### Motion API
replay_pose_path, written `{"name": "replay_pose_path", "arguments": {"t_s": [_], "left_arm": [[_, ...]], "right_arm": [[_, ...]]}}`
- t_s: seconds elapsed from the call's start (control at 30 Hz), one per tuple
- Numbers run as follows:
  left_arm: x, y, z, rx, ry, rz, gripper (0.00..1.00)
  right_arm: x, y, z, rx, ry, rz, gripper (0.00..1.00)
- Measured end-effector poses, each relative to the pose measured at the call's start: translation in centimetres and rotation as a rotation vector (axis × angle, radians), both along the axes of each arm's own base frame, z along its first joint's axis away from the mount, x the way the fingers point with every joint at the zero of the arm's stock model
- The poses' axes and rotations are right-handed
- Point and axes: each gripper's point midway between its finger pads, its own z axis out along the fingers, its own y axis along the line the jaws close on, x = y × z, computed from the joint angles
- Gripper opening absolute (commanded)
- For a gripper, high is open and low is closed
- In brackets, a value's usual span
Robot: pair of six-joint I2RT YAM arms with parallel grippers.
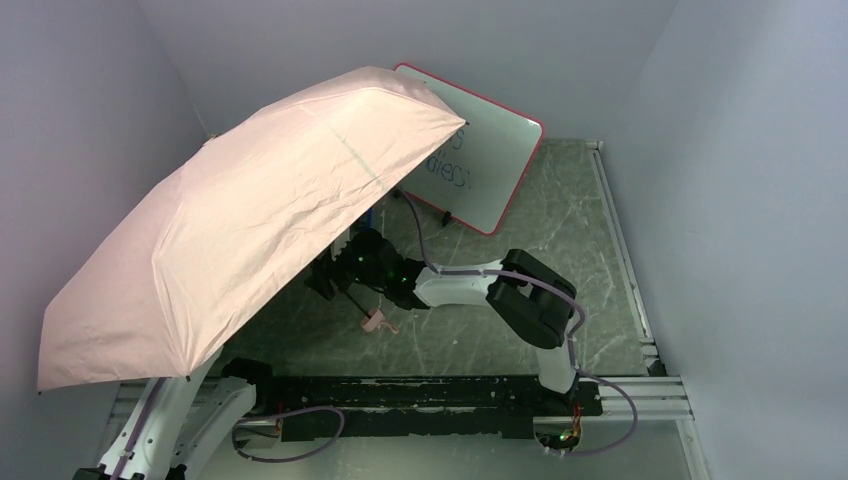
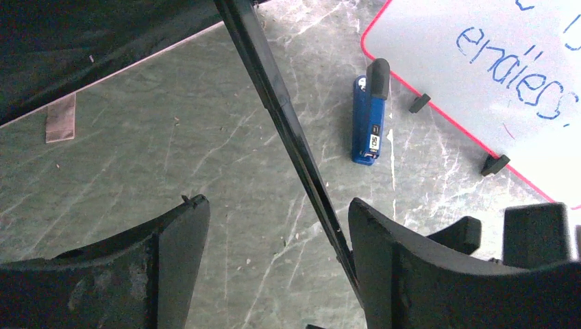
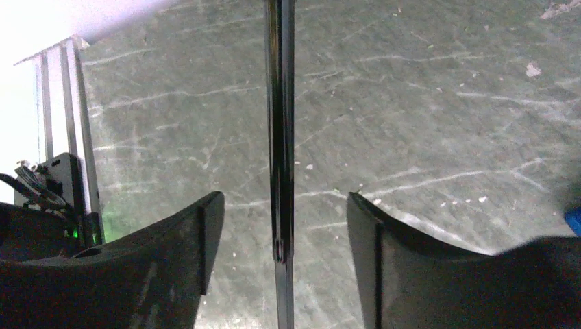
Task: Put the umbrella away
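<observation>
The umbrella (image 1: 240, 210) stands open, its canopy over the left edge of the tabletop (image 1: 560, 200). Its shaft (image 3: 279, 137) slants down toward the middle. My left fingers (image 2: 178, 240) and right fingers (image 3: 185, 240) are released, spread on both sides of the shaft. I judge this is the grasping step. Next I should clench on the shaft, then fold the canopy.

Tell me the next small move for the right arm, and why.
Probably close the right gripper on the shaft. In its wrist view the shaft runs centred between its open jaws, touching neither, so that gripper has no hold on it yet. The umbrella is fully open, and collapsing it likely needs a firm grip on the shaft first.
</observation>
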Motion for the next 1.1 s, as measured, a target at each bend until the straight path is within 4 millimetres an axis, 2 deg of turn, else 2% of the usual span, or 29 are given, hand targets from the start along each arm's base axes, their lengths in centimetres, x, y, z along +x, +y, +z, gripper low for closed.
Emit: {"name": "replay_pose_path", "arguments": {"t_s": [0.13, 0.23, 0.5, 0.67, 0.9, 1.0, 1.1], "left_arm": [[0.0, 0.0, 0.1, -0.001, -0.004, 0.0, 0.77], [0.1, 0.0, 0.1, -0.001, -0.004, 0.0, 0.77], [0.0, 0.0, 0.0, -0.003, -0.006, 0.0, 0.78], [0.0, -0.4, 0.5, -0.02, -0.029, -0.016, 0.79], [-0.1, -1.8, 1.3, -0.026, -0.053, -0.088, 0.97], [-0.1, -2.7, 2.8, -0.04, -0.064, -0.139, 0.97], [-0.4, -3.6, 5.4, -0.065, -0.103, -0.187, 0.97]], "right_arm": [[0.5, 0.9, -0.2, 0.002, -0.008, 0.004, 0.52], [0.6, 1.3, -0.3, -0.002, -0.011, 0.01, 0.47], [0.9, 3.0, 0.1, 0.009, -0.012, 0.041, 0.23], [0.7, 3.3, -0.1, 0.016, 0.019, 0.068, 0.01], [0.8, 3.2, 0.1, 0.05, 0.08, 0.094, 0.0], [1.0, 3.3, 0.6, 0.074, 0.097, 0.09, 0.0], [1.1, 3.4, 1.2, 0.101, 0.112, 0.082, 0.0]]}}
